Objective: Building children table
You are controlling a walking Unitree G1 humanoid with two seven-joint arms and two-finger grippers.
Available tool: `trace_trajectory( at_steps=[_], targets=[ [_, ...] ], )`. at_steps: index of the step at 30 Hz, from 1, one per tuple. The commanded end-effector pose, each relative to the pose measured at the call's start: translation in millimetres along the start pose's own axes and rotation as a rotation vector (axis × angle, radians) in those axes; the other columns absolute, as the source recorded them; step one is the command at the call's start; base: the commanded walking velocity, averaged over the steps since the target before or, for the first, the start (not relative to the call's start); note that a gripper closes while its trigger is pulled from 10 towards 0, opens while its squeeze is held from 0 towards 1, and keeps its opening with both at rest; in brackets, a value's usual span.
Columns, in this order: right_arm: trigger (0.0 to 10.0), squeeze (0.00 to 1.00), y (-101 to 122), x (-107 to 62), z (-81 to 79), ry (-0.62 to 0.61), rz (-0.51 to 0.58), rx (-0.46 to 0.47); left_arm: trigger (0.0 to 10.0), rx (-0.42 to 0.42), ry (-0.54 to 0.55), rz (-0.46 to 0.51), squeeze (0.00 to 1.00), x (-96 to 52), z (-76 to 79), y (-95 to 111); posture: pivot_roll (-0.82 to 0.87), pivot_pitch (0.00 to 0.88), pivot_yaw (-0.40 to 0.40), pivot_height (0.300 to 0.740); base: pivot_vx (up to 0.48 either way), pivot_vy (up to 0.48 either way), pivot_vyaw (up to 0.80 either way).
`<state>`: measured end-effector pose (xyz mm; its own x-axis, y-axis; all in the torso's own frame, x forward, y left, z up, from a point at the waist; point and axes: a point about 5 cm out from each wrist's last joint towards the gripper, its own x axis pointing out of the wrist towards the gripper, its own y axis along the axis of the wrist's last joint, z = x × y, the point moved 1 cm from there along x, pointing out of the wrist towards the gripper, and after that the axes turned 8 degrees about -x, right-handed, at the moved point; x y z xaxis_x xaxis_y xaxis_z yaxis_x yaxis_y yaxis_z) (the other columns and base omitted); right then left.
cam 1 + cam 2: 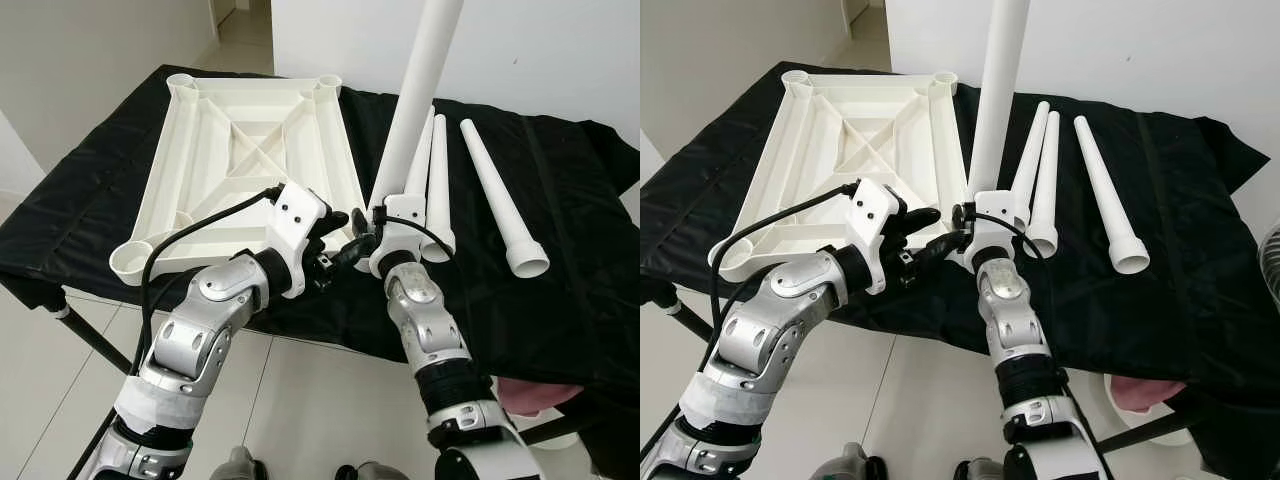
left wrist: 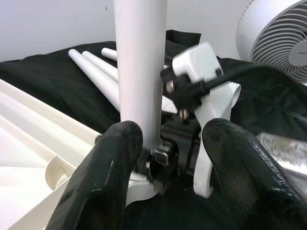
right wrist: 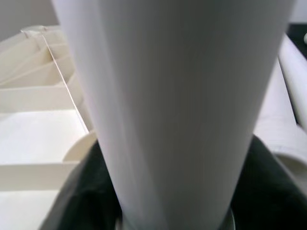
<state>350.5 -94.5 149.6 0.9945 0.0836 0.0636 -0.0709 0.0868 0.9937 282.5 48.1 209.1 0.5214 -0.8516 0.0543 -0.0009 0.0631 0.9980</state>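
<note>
White plastic table frame (image 1: 250, 150) is lying upside down on the black-draped tabletop (image 1: 560, 280); the right gripper (image 1: 368, 238) is holding one leg (image 1: 415, 100) upright at the frame's near right corner, while three loose legs (image 1: 500, 195) are lying just beside it. The left gripper (image 1: 335, 232) is hovering close against the right one. From the left wrist, its fingers (image 2: 112, 167) are standing wide, flanking the upright leg (image 2: 140, 67), with a fan (image 2: 276, 33) behind. From the right wrist, the leg (image 3: 177, 105) is blocking nearly everything.
</note>
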Motion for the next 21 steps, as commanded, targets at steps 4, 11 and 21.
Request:
trace_trajectory(
  at_steps=[4, 11, 21],
  targets=[
    [10.0, 1.00, -3, -2.4, 0.7, -0.014, -0.023, 0.018, 10.0, -0.007, 0.009, -0.002, 0.00, 2.1, 0.1, -1, -0.08, 0.068, 0.018, 0.740, 0.000, 0.000, 0.00],
    [10.0, 1.00, 4, 4.2, 6.0, 0.163, 0.002, -0.011, 10.0, -0.006, 0.003, -0.003, 0.00, 3.6, 0.4, -1, -0.08, 0.069, 0.018, 0.740, 0.000, 0.000, 0.00],
    [10.0, 0.00, 10, 10.8, 11.7, 0.452, 0.056, -0.119, 10.0, -0.001, 0.004, -0.004, 0.00, 3.5, -0.5, -1, -0.08, 0.057, 0.017, 0.740, 0.000, 0.000, 0.00]
  ],
)
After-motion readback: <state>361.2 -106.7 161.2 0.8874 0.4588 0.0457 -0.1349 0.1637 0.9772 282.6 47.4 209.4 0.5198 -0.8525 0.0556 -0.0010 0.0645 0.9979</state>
